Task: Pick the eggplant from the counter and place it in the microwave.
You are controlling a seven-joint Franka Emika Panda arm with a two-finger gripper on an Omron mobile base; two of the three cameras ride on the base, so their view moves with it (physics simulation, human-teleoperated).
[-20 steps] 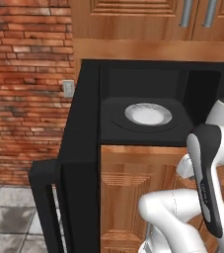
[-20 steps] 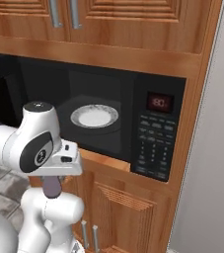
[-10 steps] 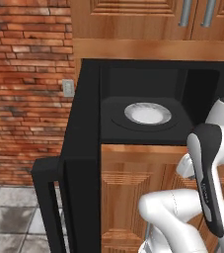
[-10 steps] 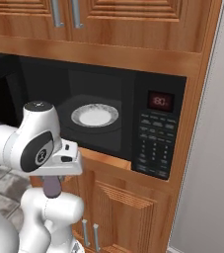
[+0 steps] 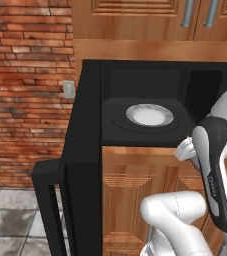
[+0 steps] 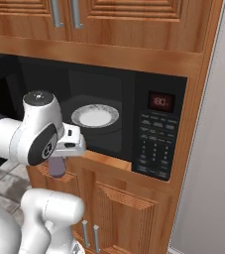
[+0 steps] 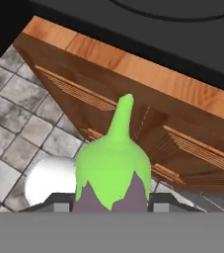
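Below microwave (image 6: 134,119) sill, end effector (image 7: 111,200) gripping eggplant (image 7: 112,173)

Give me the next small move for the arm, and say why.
Probably lift the end effector and carry it forward toward the microwave opening. It is shut on the eggplant, which in the hand view hangs in front of the wooden cabinet below the cavity. The door stands open and the white plate inside is bare, so the way in looks free.

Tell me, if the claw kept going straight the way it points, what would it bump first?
Probably the wooden cabinet door under the microwave. The claw, shut on the eggplant, aims down at it; depth is unclear, so it might meet the tiled floor.
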